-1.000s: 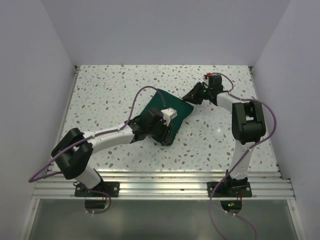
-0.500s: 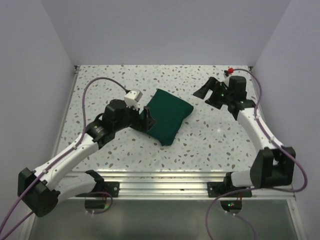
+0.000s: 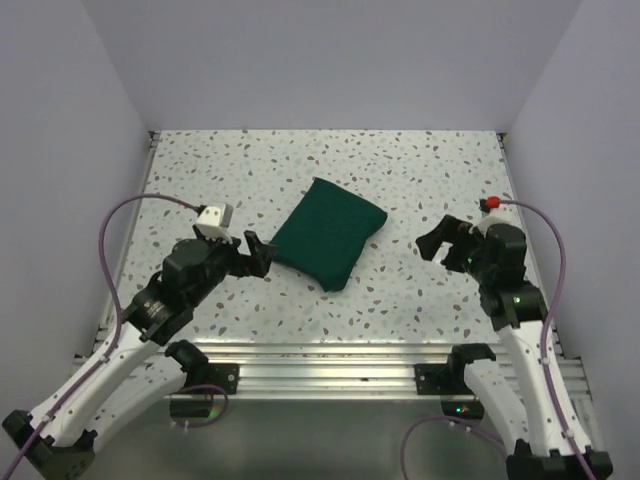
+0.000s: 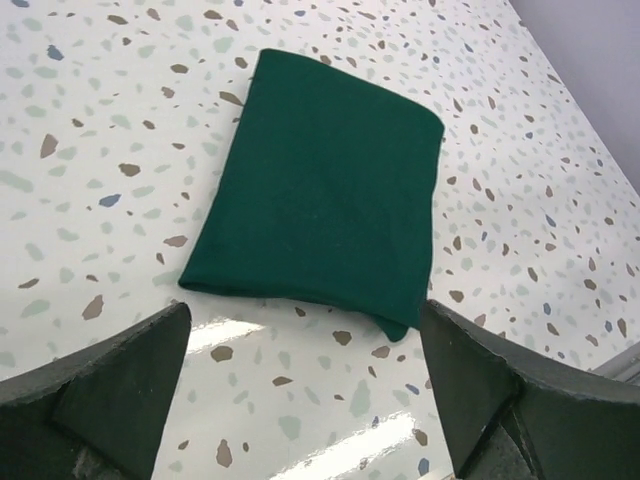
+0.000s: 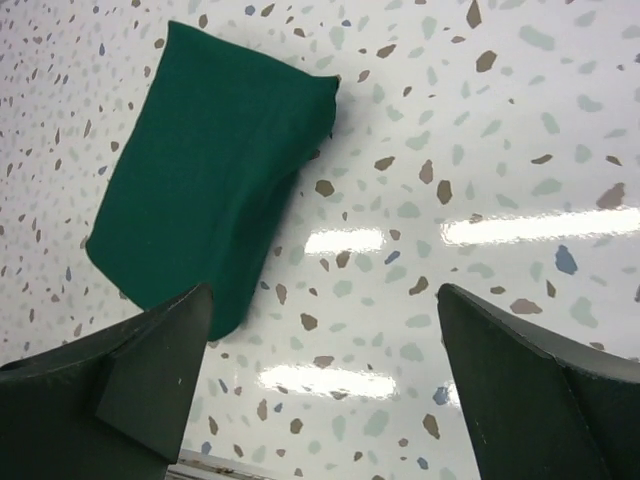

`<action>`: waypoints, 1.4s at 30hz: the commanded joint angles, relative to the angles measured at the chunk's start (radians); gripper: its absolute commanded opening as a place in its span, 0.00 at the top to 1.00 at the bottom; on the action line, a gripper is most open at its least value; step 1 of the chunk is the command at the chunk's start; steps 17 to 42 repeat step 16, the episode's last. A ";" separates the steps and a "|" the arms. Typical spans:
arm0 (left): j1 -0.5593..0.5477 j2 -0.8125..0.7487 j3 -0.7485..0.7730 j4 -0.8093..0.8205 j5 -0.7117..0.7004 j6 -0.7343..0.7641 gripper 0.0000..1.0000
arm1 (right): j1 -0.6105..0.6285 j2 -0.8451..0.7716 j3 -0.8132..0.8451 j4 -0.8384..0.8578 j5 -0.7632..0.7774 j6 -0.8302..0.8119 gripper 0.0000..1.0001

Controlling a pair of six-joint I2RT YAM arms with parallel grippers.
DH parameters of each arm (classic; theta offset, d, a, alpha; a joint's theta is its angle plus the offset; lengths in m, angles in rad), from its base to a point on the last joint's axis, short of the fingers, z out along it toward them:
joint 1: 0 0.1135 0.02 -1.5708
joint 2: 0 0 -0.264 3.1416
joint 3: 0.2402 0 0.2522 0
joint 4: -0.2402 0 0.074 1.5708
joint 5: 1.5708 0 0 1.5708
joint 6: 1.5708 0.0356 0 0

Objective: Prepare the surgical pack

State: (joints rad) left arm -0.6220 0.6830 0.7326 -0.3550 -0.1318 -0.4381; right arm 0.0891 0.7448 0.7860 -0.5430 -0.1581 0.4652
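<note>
Dark green surgical pack (image 3: pixel 330 232) is lying flat on the speckled bench (image 3: pixel 420 170), roughly mid-bench and a touch closer to the far edge than the near one. It's folded into a plump rectangle and sits skewed, with one corner aimed at the far edge and the opposite one at the near edge. Nothing's on top of it and nobody's got hold of it.

Left arm is folded low, with its elbow hanging out past the near-left corner and the forearm running up and in toward the pack. The left gripper (image 3: pixel 262 255) points at the pack's left side and is held well above the bench, off to that side. In the left wrist view there's a strip of bare bench between the fingers (image 4: pixel 110 390) and the fabric, and it's well above the pack, not touching. Jaws are spread wide with nothing in them.

Right arm looks much the same, mirrored: elbow tucked down below the near edge on the right, forearm coming up, wrist bent so the right gripper (image 3: pixel 432 248) faces left toward the pack. It's well apart from the pack, with plenty of speckled surface between them. Those jaws are wide apart too and holding nothing, and the right wrist view shows the pack off to the upper left.
</note>
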 commanded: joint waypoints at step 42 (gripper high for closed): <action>0.007 -0.230 -0.190 0.050 -0.137 -0.011 0.00 | 0.001 -0.274 -0.119 -0.057 0.078 -0.027 0.02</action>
